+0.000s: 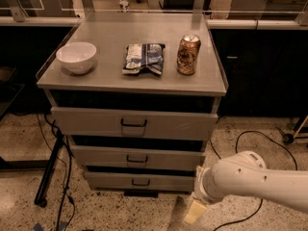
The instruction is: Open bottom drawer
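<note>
The bottom drawer (139,181) is the lowest and shallowest grey front of the metal cabinet (211,83). It has a small black bar handle (140,182) and sits closed, flush under the middle drawer (137,158) and the top drawer (134,123). My gripper (195,211) hangs low on the end of my white arm (250,179). It is near the floor, in front of and to the right of the bottom drawer's right end, apart from the handle. It holds nothing that I can see.
On the cabinet top stand a white bowl (76,57), a chip bag (143,58) and a brown can (188,55). A black stand leg (48,174) and cables (65,191) lie on the floor at left. A black cable (250,138) loops at right.
</note>
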Action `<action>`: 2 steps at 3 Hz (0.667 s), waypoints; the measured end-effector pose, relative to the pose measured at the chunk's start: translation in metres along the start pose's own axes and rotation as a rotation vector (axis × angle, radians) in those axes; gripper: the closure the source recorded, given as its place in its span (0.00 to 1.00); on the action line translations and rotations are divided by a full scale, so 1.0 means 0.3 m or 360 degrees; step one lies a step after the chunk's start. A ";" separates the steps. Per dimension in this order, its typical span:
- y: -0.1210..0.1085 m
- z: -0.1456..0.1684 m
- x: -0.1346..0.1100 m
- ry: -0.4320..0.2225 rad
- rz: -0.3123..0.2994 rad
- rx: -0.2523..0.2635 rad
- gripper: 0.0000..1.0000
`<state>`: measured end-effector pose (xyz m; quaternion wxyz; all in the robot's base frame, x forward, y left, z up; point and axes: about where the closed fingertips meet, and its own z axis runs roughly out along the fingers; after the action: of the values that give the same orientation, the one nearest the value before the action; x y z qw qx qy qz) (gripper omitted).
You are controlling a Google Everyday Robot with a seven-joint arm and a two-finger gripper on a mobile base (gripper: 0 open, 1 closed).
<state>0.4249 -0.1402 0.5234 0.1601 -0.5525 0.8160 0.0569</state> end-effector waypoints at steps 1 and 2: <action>0.000 0.000 0.000 0.0000 0.0000 0.0000 0.00; 0.020 0.078 0.015 -0.0024 0.0033 -0.0033 0.00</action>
<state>0.4226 -0.1357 0.4995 0.1598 -0.5452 0.8199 0.0711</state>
